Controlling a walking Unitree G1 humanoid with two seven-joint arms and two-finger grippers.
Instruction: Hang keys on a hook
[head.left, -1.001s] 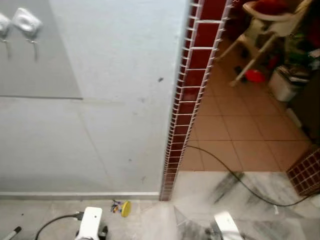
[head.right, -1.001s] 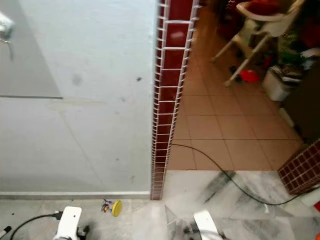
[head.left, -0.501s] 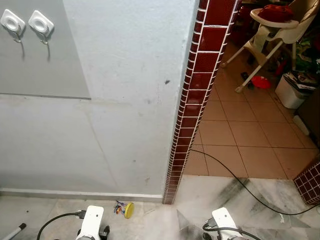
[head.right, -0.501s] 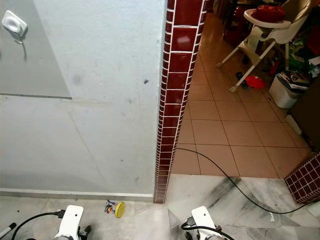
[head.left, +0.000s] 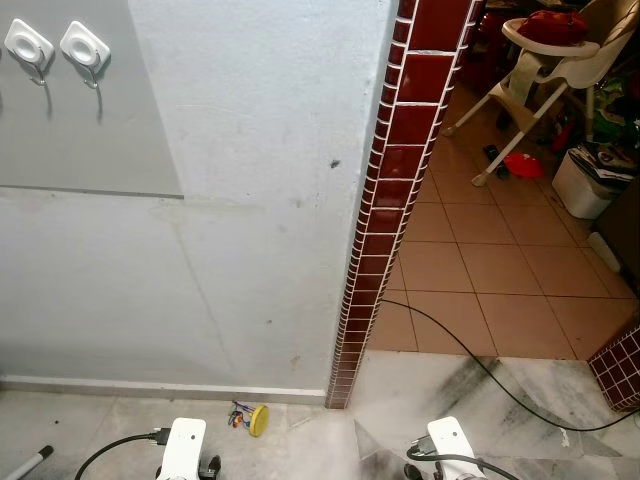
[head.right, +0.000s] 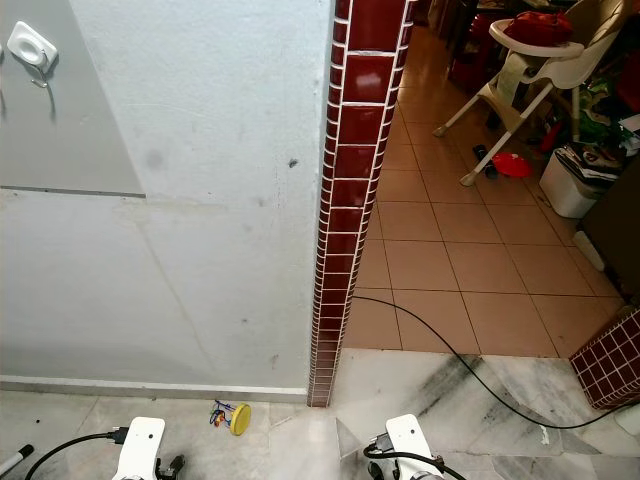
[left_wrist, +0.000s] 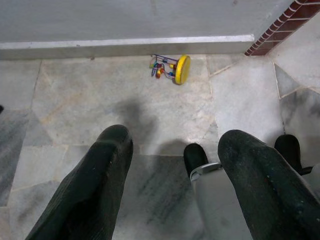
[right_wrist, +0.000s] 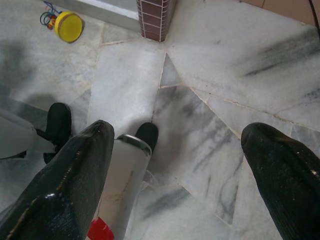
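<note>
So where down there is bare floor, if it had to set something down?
The marble floor along the grey wall, left of the keys with their yellow tag, is bare. So are the orange tiles right of the red brick column, up to the black cable. It gets crowded further back around the high chair and bin.

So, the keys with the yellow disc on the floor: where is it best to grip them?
Probably the yellow disc, coming from above. It stands on edge by the wall base, a thicker hold than the thin key loops beside it. Both grippers hang open.
</note>
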